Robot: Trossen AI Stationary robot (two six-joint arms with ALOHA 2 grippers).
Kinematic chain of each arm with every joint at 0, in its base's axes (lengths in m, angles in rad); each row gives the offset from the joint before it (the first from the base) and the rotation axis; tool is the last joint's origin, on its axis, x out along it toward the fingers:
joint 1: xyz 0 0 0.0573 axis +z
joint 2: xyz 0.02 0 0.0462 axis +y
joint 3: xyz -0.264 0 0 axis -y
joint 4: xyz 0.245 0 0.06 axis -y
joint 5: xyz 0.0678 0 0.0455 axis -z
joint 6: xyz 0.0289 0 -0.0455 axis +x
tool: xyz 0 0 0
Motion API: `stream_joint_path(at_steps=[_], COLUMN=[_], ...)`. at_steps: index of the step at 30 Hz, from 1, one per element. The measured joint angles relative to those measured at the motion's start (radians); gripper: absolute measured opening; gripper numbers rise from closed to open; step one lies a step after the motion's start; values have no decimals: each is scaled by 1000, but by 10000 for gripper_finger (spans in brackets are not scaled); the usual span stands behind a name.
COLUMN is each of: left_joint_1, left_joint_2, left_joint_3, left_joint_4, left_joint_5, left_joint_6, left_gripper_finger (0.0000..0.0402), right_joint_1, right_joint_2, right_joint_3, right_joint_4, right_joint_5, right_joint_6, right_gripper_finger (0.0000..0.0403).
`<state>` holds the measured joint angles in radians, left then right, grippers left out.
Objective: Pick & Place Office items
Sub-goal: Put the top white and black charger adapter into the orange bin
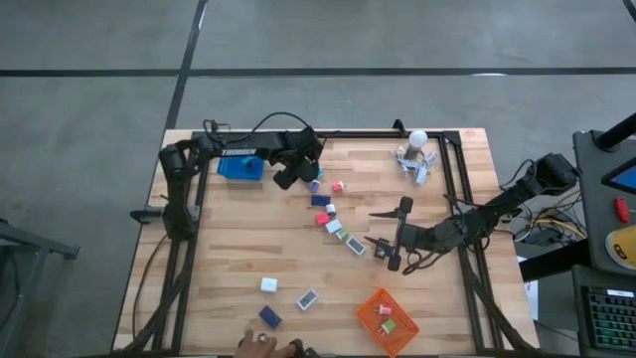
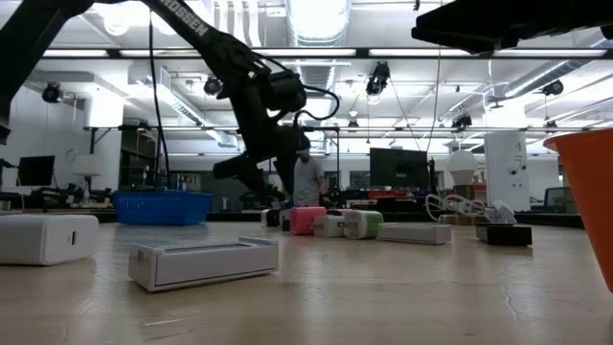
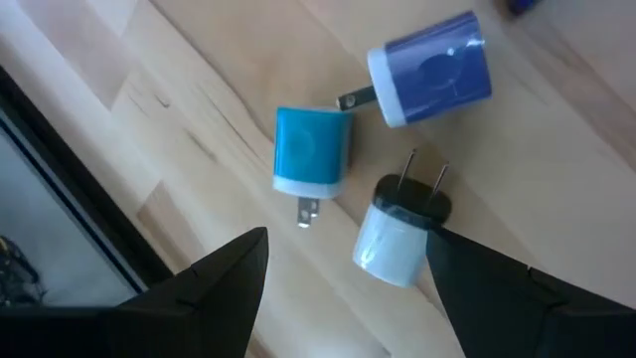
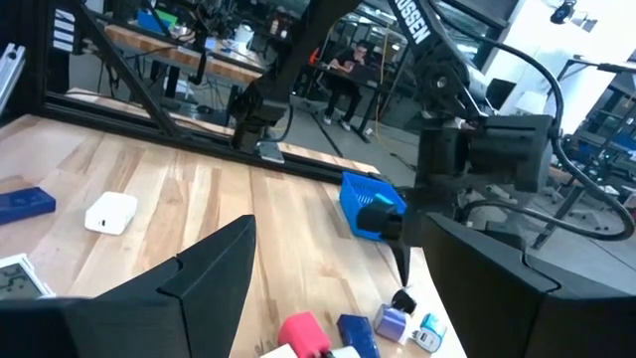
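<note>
The office items lie scattered on the wooden table. Three small plug adapters sit below my left gripper [image 3: 343, 283]: a teal one [image 3: 311, 149], a blue one [image 3: 432, 70] and a pale white one [image 3: 397, 234], each lying on its side. My left gripper [image 1: 300, 175] hangs open above them, slanting down, next to the blue basket [image 1: 238, 167]. The pale adapter lies close by one fingertip [image 3: 447, 249]; whether they touch, I cannot tell. My right gripper [image 1: 378, 227] waits open and level near the table's middle right.
A row of small boxes [image 1: 333, 224] runs from the adapters toward my right gripper. White and blue boxes [image 1: 268, 284] lie near the front edge. An orange basket [image 1: 370, 316] with items inside stands at front right. A white light bulb with white cables around it sits at the far right.
</note>
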<state>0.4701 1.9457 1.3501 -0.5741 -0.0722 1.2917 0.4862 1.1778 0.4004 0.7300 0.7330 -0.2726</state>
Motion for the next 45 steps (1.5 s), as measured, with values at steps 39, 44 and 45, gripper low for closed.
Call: stream_joint_path(at_steps=[39, 44, 45], left_joint_1=[53, 52, 52], left_joint_2=[64, 61, 60], left_joint_3=[-46, -46, -46], left_joint_4=[-12, -16, -17], left_joint_5=[102, 99, 99], left_joint_6=[-20, -52, -55], left_gripper_finger=[245, 236, 236], right_joint_1=[0, 0, 0], right_joint_2=[-59, -59, -59], right_joint_3=[0, 0, 0], right_joint_4=[-48, -48, -48], right_joint_5=[-27, -27, -27], right_joint_6=[0, -4, -4], right_gripper_finger=[281, 281, 281])
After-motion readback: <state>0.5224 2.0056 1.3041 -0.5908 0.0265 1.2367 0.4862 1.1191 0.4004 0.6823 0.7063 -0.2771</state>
